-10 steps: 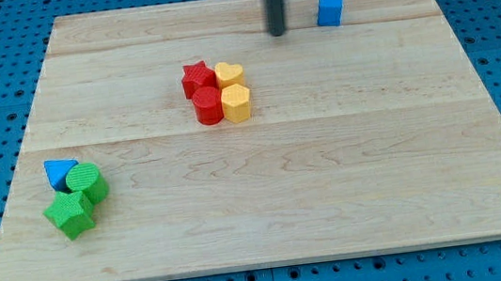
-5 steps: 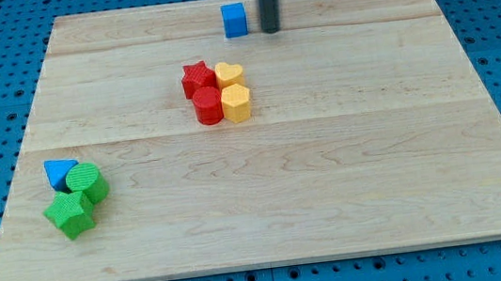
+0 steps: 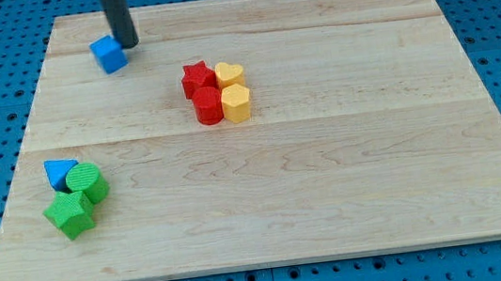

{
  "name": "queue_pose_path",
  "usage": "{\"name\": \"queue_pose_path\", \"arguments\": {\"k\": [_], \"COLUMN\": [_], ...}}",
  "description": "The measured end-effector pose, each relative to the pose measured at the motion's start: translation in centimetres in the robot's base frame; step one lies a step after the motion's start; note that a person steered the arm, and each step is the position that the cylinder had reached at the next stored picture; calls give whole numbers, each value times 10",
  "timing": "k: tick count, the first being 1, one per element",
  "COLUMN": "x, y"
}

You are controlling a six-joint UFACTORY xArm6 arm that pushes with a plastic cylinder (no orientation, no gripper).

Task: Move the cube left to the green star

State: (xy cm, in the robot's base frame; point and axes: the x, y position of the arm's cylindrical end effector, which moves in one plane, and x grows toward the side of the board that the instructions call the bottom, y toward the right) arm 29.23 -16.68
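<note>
The blue cube [image 3: 109, 54] lies near the board's top left. My tip [image 3: 127, 44] touches the cube's upper right side. The green star [image 3: 71, 214] sits far below, near the board's lower left, with a green cylinder [image 3: 89, 182] and a blue triangular block [image 3: 59, 170] packed just above it.
A cluster sits at the board's middle: a red star [image 3: 195, 77], a red cylinder [image 3: 208, 106], a yellow heart [image 3: 230, 73] and a yellow hexagonal block [image 3: 237, 102]. The wooden board [image 3: 333, 197] lies on a blue pegboard.
The blue cube has slid from the top right, past the top middle, to the top left and slightly down. My tip has moved left, ending on its right.
</note>
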Motion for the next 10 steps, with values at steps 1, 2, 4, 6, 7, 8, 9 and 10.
{"name": "queue_pose_path", "arguments": {"k": [1,2,4,6,7,8,9,10], "x": [48,11,72,68,53,96,147,106], "y": [-29,-17,-76,-88,-101,-89,-85,-109]}}
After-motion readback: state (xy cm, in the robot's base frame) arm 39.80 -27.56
